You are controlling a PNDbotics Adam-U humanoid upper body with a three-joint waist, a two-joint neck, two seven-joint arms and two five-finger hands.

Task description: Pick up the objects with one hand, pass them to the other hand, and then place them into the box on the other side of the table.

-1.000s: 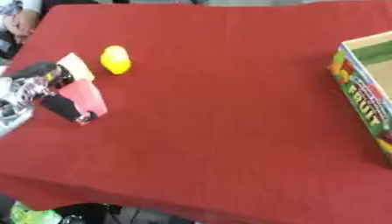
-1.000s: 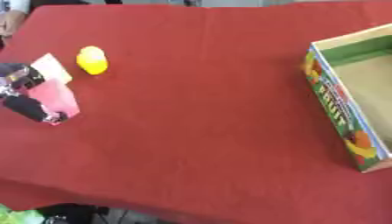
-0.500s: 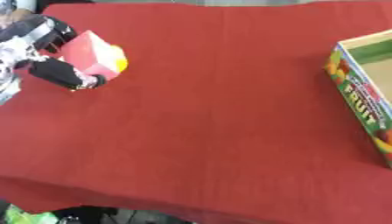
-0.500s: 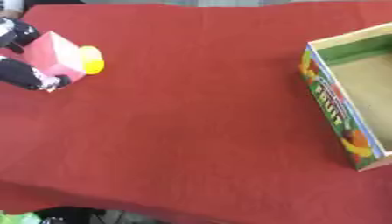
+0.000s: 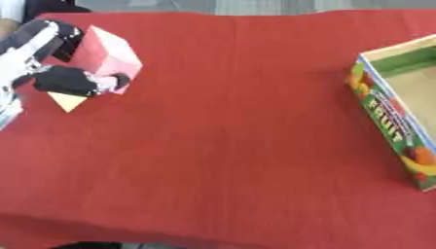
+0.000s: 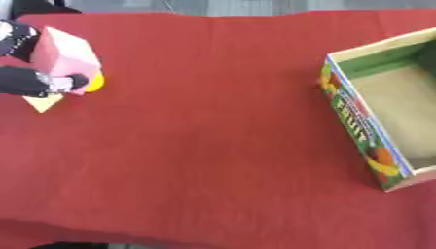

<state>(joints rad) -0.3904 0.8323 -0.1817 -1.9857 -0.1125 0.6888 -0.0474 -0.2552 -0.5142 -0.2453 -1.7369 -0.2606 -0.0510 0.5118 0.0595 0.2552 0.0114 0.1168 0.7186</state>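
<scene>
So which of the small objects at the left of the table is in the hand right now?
The pink box, gripped by the left hand. The round yellow object sits partly hidden behind it.

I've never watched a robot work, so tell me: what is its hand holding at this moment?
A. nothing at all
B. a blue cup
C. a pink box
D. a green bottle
C: the left hand's black fingers curl round the pink box, lifted near the table's left edge.

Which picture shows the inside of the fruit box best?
The right eye view: the box shows its near wall and bare floor there. The left eye view cuts off much of the box at its right edge.
</scene>
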